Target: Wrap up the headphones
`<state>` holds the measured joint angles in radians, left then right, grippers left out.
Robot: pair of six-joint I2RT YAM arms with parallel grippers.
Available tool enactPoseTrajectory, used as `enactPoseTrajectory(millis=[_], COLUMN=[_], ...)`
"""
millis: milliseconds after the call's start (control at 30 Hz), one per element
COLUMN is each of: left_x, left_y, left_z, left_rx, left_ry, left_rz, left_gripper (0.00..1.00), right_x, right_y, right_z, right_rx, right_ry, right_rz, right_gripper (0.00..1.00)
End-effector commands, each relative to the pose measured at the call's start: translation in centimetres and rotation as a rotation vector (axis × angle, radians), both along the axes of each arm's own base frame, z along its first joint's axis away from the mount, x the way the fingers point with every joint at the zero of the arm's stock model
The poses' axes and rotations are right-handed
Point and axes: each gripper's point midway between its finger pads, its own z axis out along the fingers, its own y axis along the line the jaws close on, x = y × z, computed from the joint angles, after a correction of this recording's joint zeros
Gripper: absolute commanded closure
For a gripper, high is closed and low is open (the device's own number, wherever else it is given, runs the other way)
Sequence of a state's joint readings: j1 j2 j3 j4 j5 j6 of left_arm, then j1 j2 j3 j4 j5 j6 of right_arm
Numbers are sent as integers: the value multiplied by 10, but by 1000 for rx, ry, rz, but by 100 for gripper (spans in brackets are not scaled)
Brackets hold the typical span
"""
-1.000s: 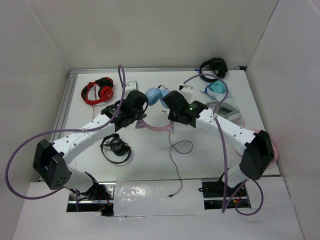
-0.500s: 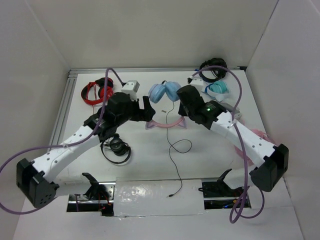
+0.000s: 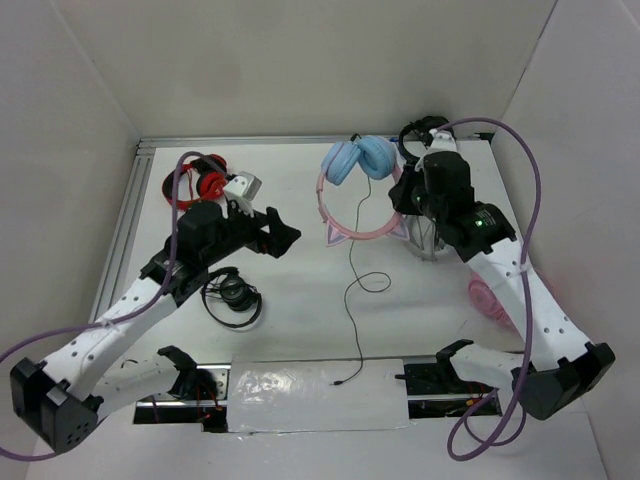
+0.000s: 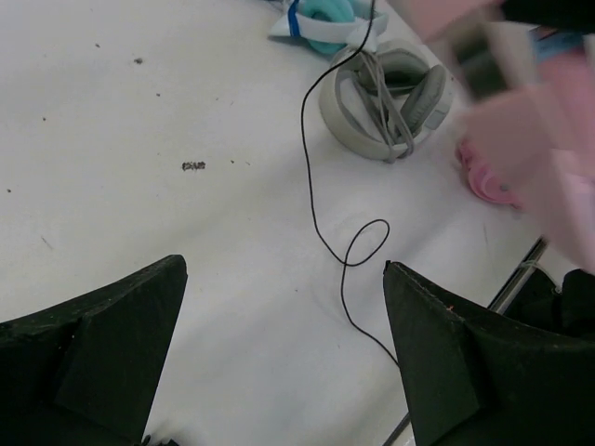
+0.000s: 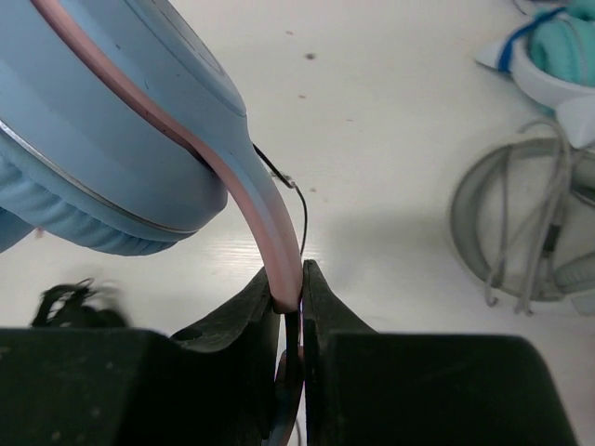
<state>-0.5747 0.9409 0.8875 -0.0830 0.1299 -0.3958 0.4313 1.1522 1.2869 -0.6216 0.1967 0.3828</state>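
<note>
top external view has the headphones (image 3: 360, 158) raised over the far middle of the tabletop (image 3: 300, 330), blue ear cups (image 3: 378, 157) toward the far edge and the pink headband (image 3: 352, 236) looping back toward the middle. the right end effector (image 5: 288, 295) is closed tight on that headband, its two fingers pinching the thin pink strip just below one cup. the left end effector (image 4: 284, 358) is spread wide with nothing between its fingers, and it hovers over bare tabletop just left of the headband.

the black cable (image 3: 349, 300) hangs from the headphones and runs toward the near edge. it makes one small loop at mid-tabletop, and its plug lies at the near edge. none of it is wound round anything, so the wrapping proper looks not yet begun; this is the hold-and-set-up step.

the next move likely falls to the left end effector: a fine pinch on the thin cable, best close to the cup where it leaves the tabletop. it would then carry the cable round the headband while the right side holds firm.
</note>
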Motion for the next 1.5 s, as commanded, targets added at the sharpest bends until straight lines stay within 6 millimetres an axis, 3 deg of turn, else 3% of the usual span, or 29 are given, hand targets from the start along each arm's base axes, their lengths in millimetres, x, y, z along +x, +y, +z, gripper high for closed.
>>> enactPoseTrajectory(millis=[0, 100, 133, 200, 467, 633, 667, 733, 767, 833, 933, 967, 1067, 1100, 1233, 1267, 1400, 1433, 1467], left_x=[21, 26, 21, 18, 15, 44, 51, 59, 63, 63, 53, 47, 32, 28, 20, 17, 10, 11, 15], left_y=[-10, -29, -38, -50, -97, -117, -118, -122, -125, -132, -140, -139, -144, -146, -160, -161, -157, -152, -145], left_z=[-18, -32, -29, -43, -47, -67, -62, -69, -63, -75, -79, -87, -89, -88, -86, -81, -75, -78, -71], left_rx=[-13, -30, -53, -39, -111, -95, -111, -110, -122, -118, -171, -182, -228, -233, -205, -203, -209, -206, -208], left_ry=[22, -34, -83, -113, -222, -177, -184, -187, -197, -159, -114, -90, -55, -48, -29, -48, -42, -17, -13], left_rz=[-46, -183, -256, -356, -655, -554, -525, -517, -514, -550, -601, -609, -632, -636, -596, -601, -577, -544, -486], left_gripper=[1, 1, 1, 1, 1, 1, 1, 1, 1, 2, 23, 35, 61, 76, 100, 100, 99, 88, 49], right_x=[-15, -29, -33, -41, -62, -70, -73, -71, -71, -65, -40, -23, 4, 19, 44, 48, 54, 54, 52], right_y=[25, 39, 42, 50, 73, 85, 86, 87, 88, 88, 79, 73, 66, 66, 75, 86, 91, 90, 85], right_z=[96, 122, 126, 139, 190, 208, 213, 216, 218, 219, 217, 205, 200, 192, 180, 172, 167, 159, 160], right_rx=[167, 226, 236, 264, 382, 466, 478, 504, 531, 564, 708, 790, 936, 955, 1028, 1027, 999, 981, 976], right_ry=[-242, -274, -278, -290, -358, -354, -361, -354, -337, -325, -307, -271, -283, -268, -248, -220, -226, -220, -235], right_rz=[158, 260, 286, 348, 505, 589, 598, 597, 591, 555, 373, 255, 74, 19, -115, -119, -165, -178, -189], right_gripper=[100, 100, 100, 100, 100, 100, 100, 100, 100, 100, 100, 100, 100, 100, 100, 100, 100, 100, 100])
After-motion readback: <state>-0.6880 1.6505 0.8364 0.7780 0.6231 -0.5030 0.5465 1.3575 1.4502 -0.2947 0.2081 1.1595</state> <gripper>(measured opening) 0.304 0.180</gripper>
